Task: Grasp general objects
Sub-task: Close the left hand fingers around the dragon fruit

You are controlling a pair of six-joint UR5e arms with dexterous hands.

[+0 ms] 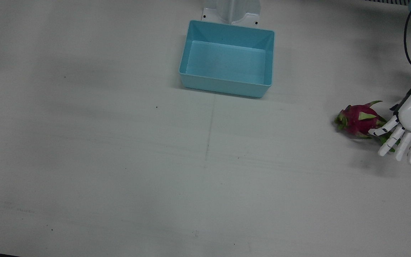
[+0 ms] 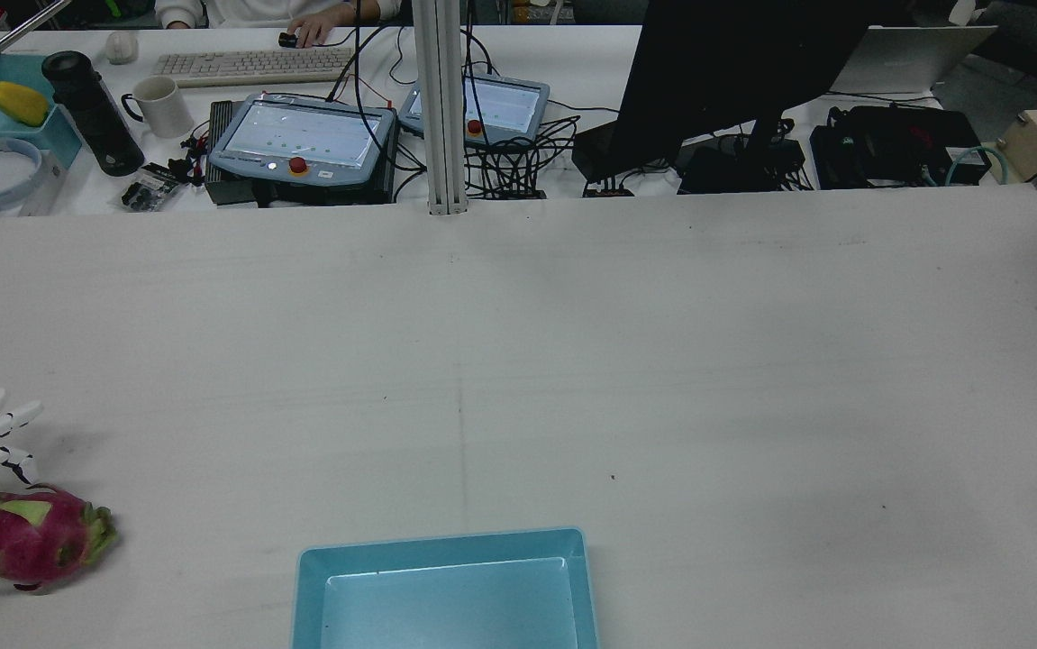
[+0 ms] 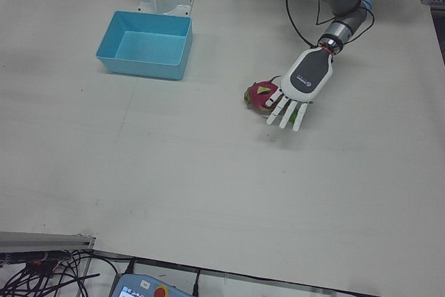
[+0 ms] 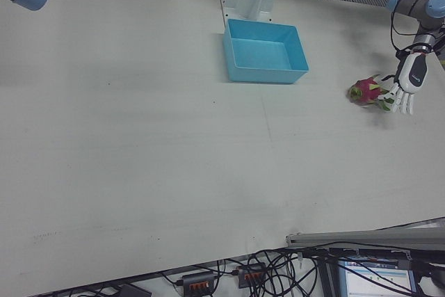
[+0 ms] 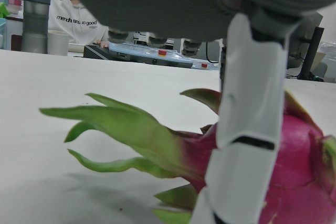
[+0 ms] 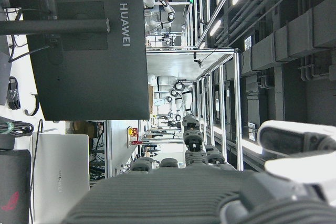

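Even, dim overhead light casts soft shadows on the white table; the left hand view's foreground is blurred.

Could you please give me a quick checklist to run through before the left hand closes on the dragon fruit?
1. Left hand open, fingers spread: ok.
2. Hand at the dragon fruit, over its leafy end: ok.
3. A finger in front of the fruit's body: ok.
4. Fingers wrapped round the fruit: not ok, extended.
5. Blue bin empty: ok.
6. Right hand away from the fruit: ok.
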